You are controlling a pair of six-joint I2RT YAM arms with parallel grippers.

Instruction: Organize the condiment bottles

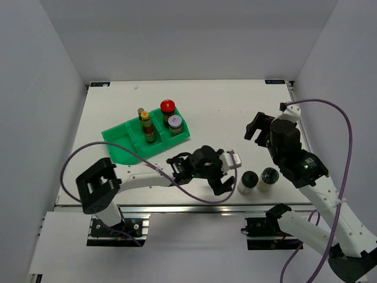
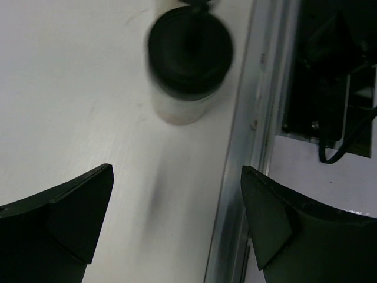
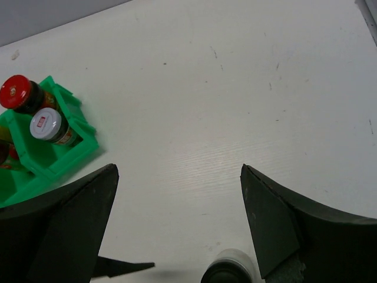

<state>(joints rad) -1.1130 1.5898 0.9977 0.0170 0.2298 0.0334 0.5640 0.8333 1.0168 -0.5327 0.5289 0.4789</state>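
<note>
Over on the left, the green bin (image 1: 119, 143) already holds four: two slim bottles (image 1: 146, 125), the red-capped jar (image 1: 168, 107) and the silver-lidded jar (image 1: 174, 122). Centre table, the left gripper (image 1: 230, 174) has its fingers (image 2: 66, 219) spread wide with nothing between them, lined up on the nearer black-lidded jar (image 1: 248, 180). That jar looks smeared in the wrist view.

Here's the danger: it stands close to the table's near edge (image 2: 247, 147), and the second black-lidded jar (image 1: 269, 175) sits just beside it. A finger that clips the lid, or wedges between the pair, could tip one over or roll it off the front rail. A high pinch on the lid alone could also slip.

Far right, the right gripper (image 1: 254, 127) hangs above the table, fingers parted, empty.
</note>
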